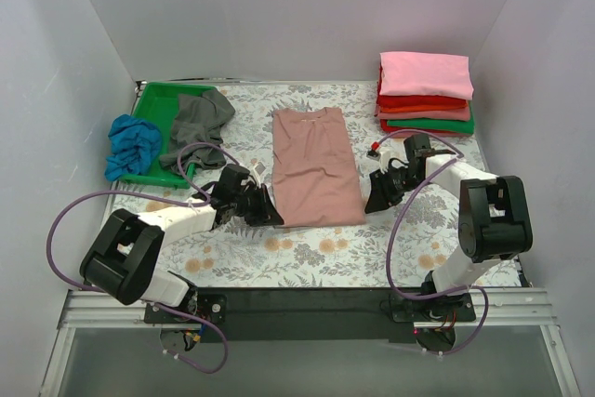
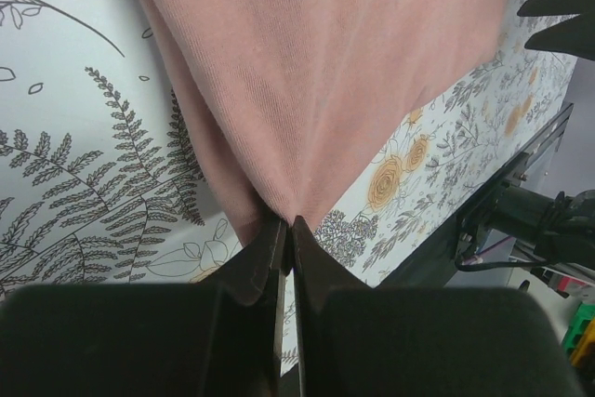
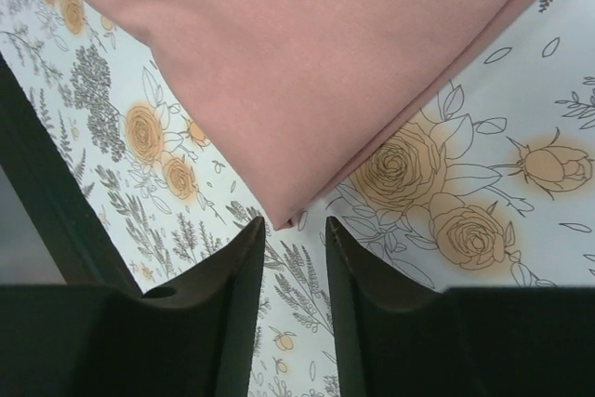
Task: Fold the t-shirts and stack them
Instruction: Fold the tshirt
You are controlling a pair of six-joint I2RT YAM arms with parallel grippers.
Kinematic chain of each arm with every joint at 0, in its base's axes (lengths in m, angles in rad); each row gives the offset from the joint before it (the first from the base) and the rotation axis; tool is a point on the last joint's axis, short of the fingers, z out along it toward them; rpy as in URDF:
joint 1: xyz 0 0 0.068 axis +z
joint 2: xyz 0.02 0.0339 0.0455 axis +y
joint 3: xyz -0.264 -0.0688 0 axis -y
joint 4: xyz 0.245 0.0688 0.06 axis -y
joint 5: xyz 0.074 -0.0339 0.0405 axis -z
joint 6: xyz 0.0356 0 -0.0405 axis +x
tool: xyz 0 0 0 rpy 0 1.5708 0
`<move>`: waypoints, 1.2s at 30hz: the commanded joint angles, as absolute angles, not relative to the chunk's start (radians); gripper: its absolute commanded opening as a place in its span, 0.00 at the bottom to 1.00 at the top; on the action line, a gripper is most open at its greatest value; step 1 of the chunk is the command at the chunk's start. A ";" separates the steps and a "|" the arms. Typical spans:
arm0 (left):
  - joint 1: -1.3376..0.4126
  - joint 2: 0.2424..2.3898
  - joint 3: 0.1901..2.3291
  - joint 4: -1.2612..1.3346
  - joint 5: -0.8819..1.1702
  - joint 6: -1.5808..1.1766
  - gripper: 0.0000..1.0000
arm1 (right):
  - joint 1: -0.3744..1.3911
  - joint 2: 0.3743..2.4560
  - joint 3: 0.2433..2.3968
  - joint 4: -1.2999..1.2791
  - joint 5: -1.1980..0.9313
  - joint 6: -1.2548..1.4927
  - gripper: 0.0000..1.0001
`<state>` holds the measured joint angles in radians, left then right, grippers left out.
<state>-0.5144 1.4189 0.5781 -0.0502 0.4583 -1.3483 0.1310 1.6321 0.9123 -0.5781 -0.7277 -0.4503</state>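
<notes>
A dusty-pink t-shirt (image 1: 314,165) lies folded into a long strip in the middle of the floral covering. My left gripper (image 1: 271,216) is shut on its near left corner (image 2: 279,202). My right gripper (image 1: 374,202) is open just off its near right corner (image 3: 284,216), the corner lying in front of the fingertips and not between them. A stack of folded pink, red and green t-shirts (image 1: 425,92) sits at the back right. A grey t-shirt (image 1: 197,125) and a blue t-shirt (image 1: 132,144) lie crumpled at the back left.
A green plastic tray (image 1: 156,104) at the back left holds the grey tee, with the blue tee draped over its left edge. The dark table edge (image 3: 46,202) runs well to the near side of my right gripper. White walls enclose three sides.
</notes>
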 commanded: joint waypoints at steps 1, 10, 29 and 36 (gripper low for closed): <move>-0.520 1.408 0.578 -0.035 0.469 -1.350 0.00 | 0.129 1.644 0.934 -0.601 -0.785 -0.473 0.41; -0.520 1.413 0.563 -0.028 0.463 -1.350 0.00 | 0.143 1.765 0.953 -0.594 -0.828 -0.463 0.48; -0.519 1.367 0.514 -0.012 0.477 -1.365 0.00 | 0.155 1.700 0.969 -0.703 -0.769 -0.515 0.01; -0.520 1.348 0.488 -0.006 0.482 -1.371 0.00 | 0.155 1.692 0.974 -0.738 -0.753 -0.534 0.01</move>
